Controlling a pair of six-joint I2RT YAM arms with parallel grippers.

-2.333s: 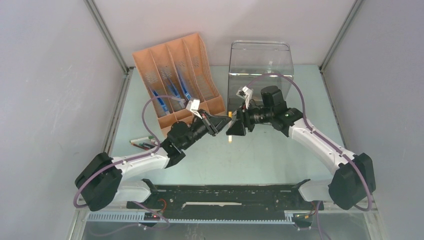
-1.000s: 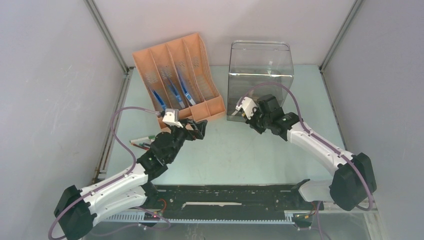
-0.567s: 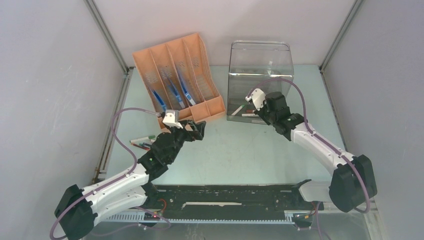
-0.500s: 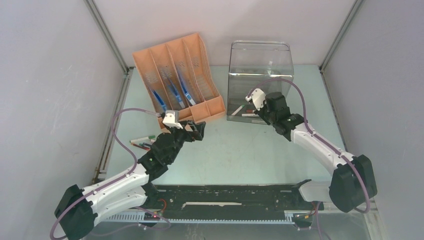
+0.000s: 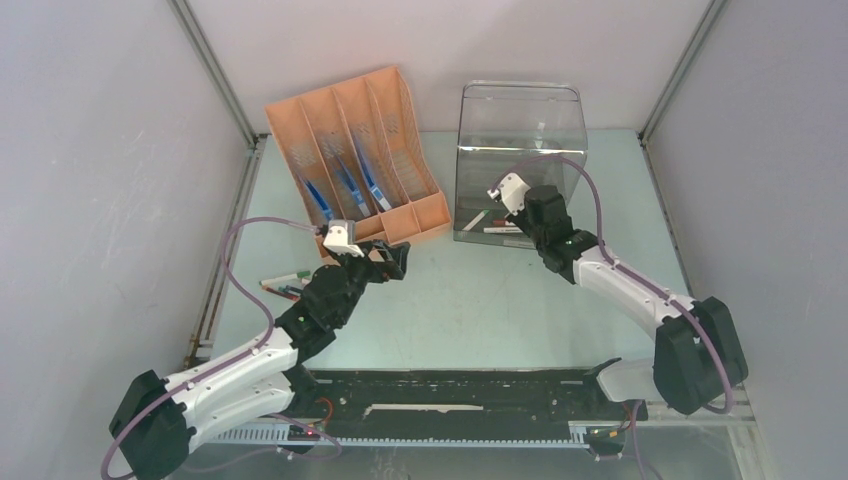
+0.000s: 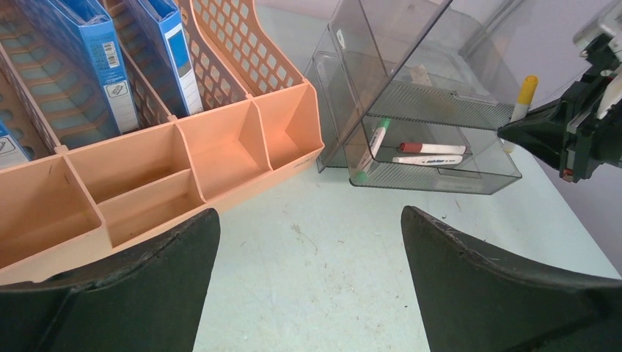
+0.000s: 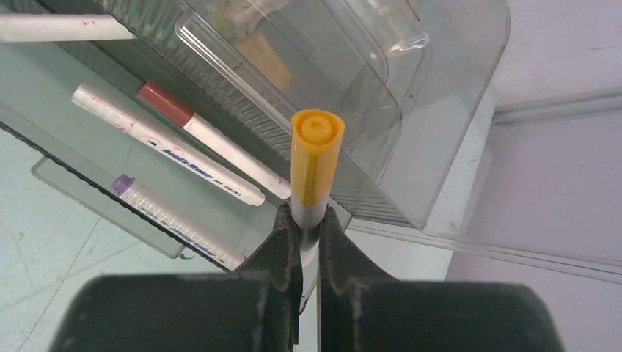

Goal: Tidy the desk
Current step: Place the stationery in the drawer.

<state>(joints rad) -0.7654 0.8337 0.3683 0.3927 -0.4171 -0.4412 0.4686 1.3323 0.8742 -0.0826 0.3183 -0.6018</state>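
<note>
My right claw (image 7: 308, 224) clamps a yellow-capped marker (image 7: 316, 154) at the clear bin's (image 5: 520, 120) 6 o'clock. My left claw (image 6: 306, 220) gapes apart.

Left arm (image 5: 230, 368) and right arm (image 5: 640, 292) are clad in white shells with black joints. A purple cable (image 5: 224, 262) is looped along each; the fingers (image 6: 132, 293) are black.

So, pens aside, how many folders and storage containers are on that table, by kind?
Blue folders: 3
Orange file rack: 1
Clear bin: 1
Total: 5
</note>
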